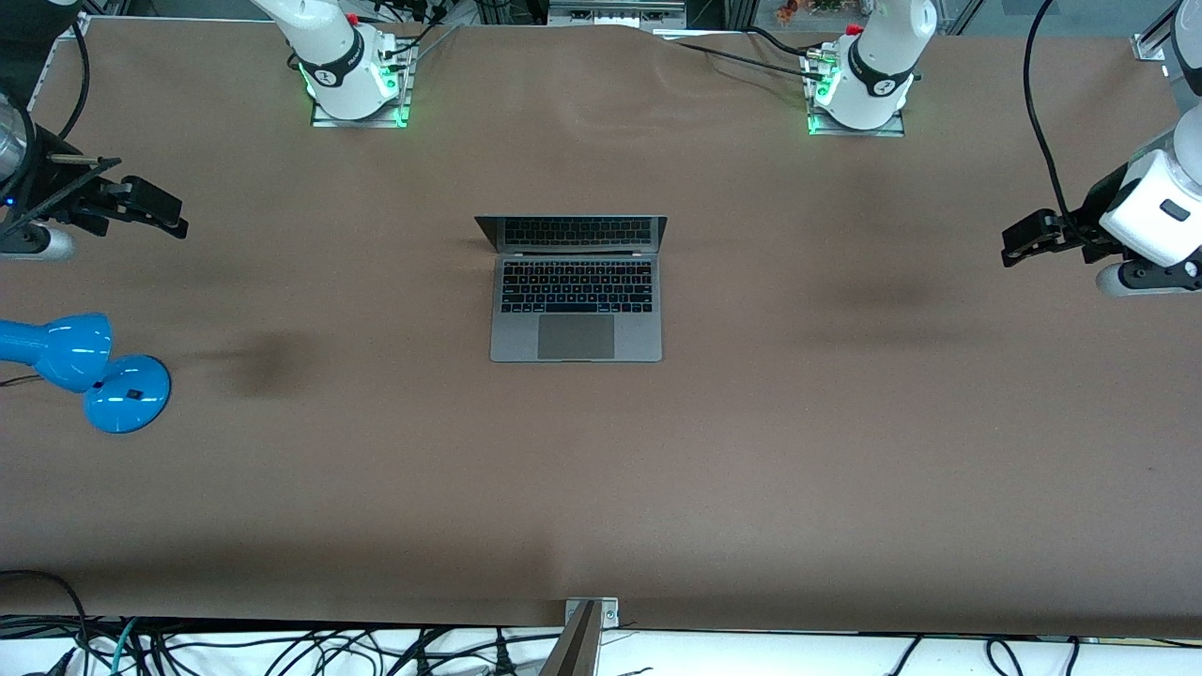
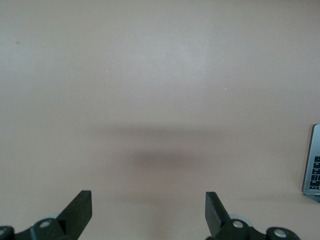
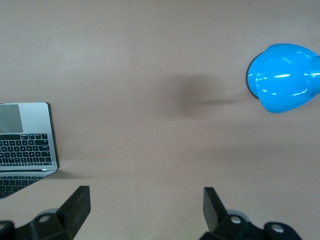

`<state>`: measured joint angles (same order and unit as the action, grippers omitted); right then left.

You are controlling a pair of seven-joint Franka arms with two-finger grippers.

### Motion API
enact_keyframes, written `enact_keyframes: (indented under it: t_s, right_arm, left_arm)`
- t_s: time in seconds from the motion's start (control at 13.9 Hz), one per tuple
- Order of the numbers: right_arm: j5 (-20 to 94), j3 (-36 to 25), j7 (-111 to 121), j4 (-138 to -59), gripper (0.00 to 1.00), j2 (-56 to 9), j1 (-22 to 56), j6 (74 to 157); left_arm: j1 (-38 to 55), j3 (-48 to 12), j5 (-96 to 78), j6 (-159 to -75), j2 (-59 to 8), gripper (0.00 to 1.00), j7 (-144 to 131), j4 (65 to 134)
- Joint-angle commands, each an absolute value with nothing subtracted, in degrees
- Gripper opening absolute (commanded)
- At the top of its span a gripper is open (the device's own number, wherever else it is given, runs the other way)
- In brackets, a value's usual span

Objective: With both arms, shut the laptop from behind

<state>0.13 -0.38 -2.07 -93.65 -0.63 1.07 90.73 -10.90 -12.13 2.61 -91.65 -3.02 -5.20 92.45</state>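
Observation:
The space-grey laptop (image 1: 576,310) lies open in the middle of the brown table, its screen upright and facing the front camera. Its corner shows in the left wrist view (image 2: 314,167) and its keyboard side in the right wrist view (image 3: 25,140). My left gripper (image 1: 1014,242) hangs open and empty over the table's left-arm end, well clear of the laptop; its black fingers (image 2: 80,207) stand wide apart over bare table. My right gripper (image 1: 169,214) hangs open and empty over the right-arm end, its fingers (image 3: 77,202) wide apart too.
A blue desk lamp (image 1: 89,371) stands at the right arm's end of the table, nearer the front camera than my right gripper; its head shows in the right wrist view (image 3: 282,77). The arm bases (image 1: 352,80) (image 1: 859,89) stand along the table edge farthest from the front camera.

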Motion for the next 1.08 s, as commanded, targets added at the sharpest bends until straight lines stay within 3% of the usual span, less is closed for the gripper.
enact_keyframes:
  t_s: [0.0, 0.43, 0.65, 1.01]
  right_arm:
    - [0.62, -0.35, -2.11, -92.90, 1.00, -0.79, 0.88, 90.26]
    - [0.62, -0.35, -1.67, -92.90, 1.00, -0.79, 0.88, 90.26]
    - [0.62, -0.35, -1.67, -92.99, 1.00, -0.79, 0.79, 90.26]
    - [0.62, -0.35, -1.58, -92.90, 1.00, -0.79, 0.79, 90.26]
  left_arm:
    - [-11.34, -12.48, 3.96, -90.18, -5.36, 1.00, -3.60, 87.90]
    - [-9.42, -11.69, 4.04, -90.00, -5.36, 1.00, -3.51, 88.15]
    - [-3.71, -5.21, 4.04, -88.95, -5.27, 1.00, -3.43, 88.07]
    - [-3.43, -5.01, 3.96, -88.86, -5.36, 1.00, -3.60, 88.15]
